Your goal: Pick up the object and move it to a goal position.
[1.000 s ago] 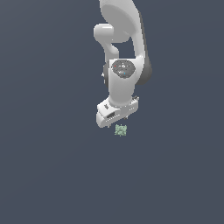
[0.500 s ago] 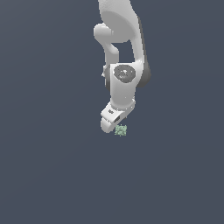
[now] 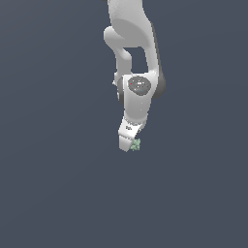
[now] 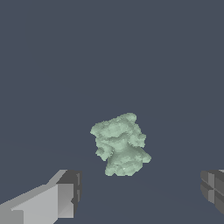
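The white robot gripper [image 4: 139, 194] is wide open above the tiny pale green bumpy lump [image 4: 120, 145]. It should come down straight, then squeeze gently.

The small pale green, mottled lump with jagged edges [image 4: 120, 145] looks rough and knobbly, like crumbled stone or coral, with a dull, chalky finish and no shine. The white, smooth-shelled robot arm [image 3: 138, 97] looks like moulded plastic with a soft satin sheen. Its white gripper [image 3: 129, 143] shows the same smooth finish, while the dark grey fingertips [image 4: 71, 192] look matt and ridged, like rubber. The dark grey-blue ground [image 3: 53, 184] is flat, even and matt.
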Controlling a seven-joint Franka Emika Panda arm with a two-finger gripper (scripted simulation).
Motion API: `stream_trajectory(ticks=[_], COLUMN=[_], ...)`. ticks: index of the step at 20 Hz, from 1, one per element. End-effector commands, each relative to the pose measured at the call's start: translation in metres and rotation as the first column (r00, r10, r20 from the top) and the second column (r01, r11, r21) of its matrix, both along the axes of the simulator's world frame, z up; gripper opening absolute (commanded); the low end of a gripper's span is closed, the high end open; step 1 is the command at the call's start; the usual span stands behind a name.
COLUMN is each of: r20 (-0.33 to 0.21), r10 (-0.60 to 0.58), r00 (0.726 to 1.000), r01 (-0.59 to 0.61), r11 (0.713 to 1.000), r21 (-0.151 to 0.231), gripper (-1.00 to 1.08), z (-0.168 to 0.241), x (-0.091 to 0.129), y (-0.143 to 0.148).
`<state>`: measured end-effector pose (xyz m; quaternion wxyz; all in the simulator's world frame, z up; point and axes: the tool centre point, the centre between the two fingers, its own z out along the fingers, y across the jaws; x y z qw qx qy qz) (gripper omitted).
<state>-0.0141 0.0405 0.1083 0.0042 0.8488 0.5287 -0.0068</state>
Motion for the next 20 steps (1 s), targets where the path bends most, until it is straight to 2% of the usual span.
stream_trajectory(ticks=[1,10,20], r20=[0.001,0.005,0.007], r10=[0.074,0.262,0.332], r00=[0.997,0.965,0.943], r01=[-0.074,-0.262,-0.332], r11=[0.997,0.965,0.943], r21=[0.003,0.011,0.014], gripper=[1.00,1.00,1.00], z=[-0.004,-0.015,-0.019], x=[-0.001,-0.004,-0.006], y=[0.002,0.008,0.010])
